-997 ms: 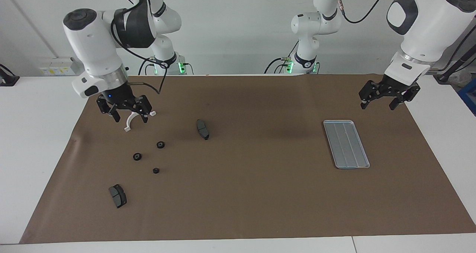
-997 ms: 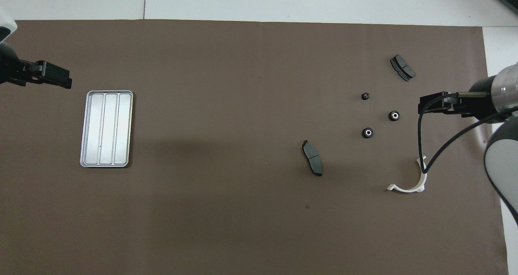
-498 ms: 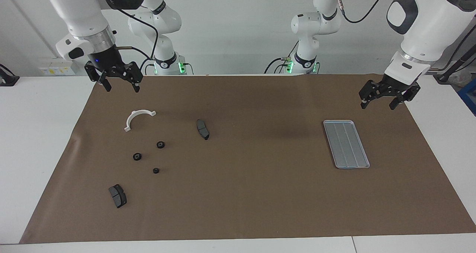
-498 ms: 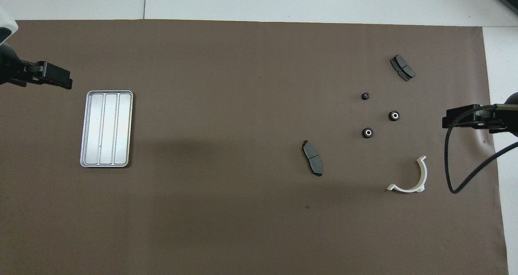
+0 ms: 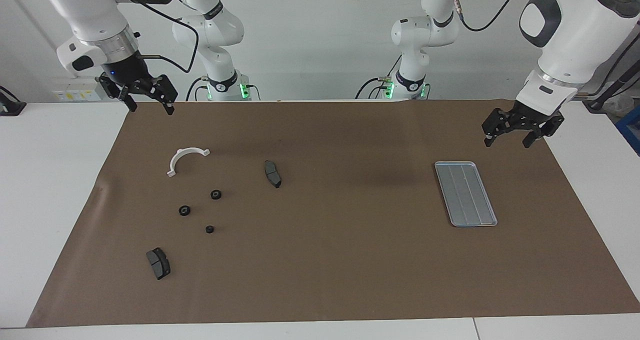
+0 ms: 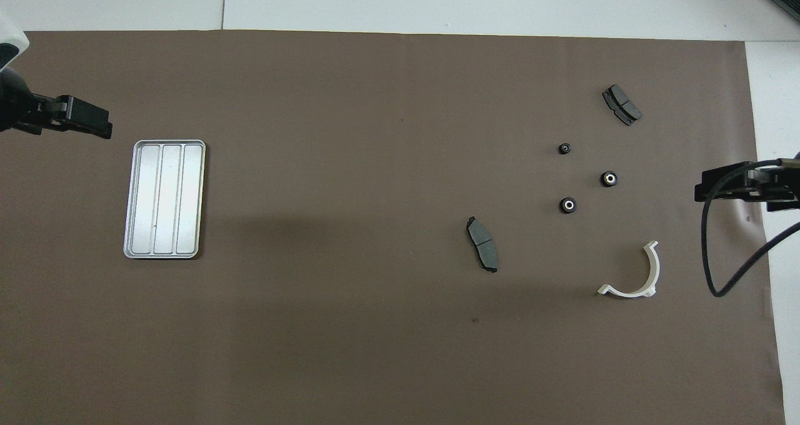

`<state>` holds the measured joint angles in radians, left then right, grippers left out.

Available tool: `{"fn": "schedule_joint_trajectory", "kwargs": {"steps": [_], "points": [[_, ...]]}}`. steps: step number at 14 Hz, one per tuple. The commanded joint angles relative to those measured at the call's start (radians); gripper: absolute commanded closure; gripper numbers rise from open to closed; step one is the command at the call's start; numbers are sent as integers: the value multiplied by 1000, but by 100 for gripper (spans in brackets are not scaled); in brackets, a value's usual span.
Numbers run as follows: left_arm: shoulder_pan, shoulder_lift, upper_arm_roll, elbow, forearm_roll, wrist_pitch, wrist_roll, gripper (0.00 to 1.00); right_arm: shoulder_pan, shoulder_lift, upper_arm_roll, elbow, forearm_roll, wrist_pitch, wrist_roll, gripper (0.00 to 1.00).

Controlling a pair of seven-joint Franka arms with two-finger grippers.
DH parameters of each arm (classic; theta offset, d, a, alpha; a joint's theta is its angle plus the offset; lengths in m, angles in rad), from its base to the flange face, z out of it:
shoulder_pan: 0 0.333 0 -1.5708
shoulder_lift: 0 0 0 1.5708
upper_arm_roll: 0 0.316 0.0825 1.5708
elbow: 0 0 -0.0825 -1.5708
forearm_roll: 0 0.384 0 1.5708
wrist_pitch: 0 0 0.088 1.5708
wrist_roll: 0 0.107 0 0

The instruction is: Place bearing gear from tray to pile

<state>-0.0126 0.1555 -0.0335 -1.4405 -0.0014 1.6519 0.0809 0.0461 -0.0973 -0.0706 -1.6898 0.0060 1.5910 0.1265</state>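
Right gripper (image 5: 148,101): jaws wide, empty, raised over the mat (image 5: 350,260) at the right arm's end of the tabletop (image 5: 50,180); lifted clear of the pile, probably a retreat after release.

Left gripper (image 5: 507,136): jaws wide, empty, hanging high by the tray's end away from the robots; waiting.

Tray: bare, no gear in it, toward the left arm's end.

Pile, toward the right arm's end: three gears (image 5: 215,194), (image 5: 184,210), (image 5: 209,229) loosely grouped; bracket (image 5: 186,158) nearer the robots; one pad (image 5: 273,173) beside, toward mid-mat; second pad (image 5: 158,263) farthest out.

Task, judged: seemingly done, gears all off the tray.

Change from a second ago: right gripper then already high near the bracket, now slightly farther up and outward; left gripper, tray, pile unmoved.
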Motion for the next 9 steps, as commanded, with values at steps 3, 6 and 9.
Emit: {"fn": "schedule_joint_trajectory", "kwargs": {"steps": [3, 6, 9], "points": [[5, -39, 0, -49, 11, 22, 16, 0, 8, 4, 23, 24, -47, -40, -15, 0], [5, -40, 0, -57, 11, 31, 16, 0, 9, 2, 20, 24, -49, -31, -13, 0], [5, -43, 0, -58, 11, 31, 16, 0, 11, -1, 22, 19, -47, -35, -10, 0]]}}
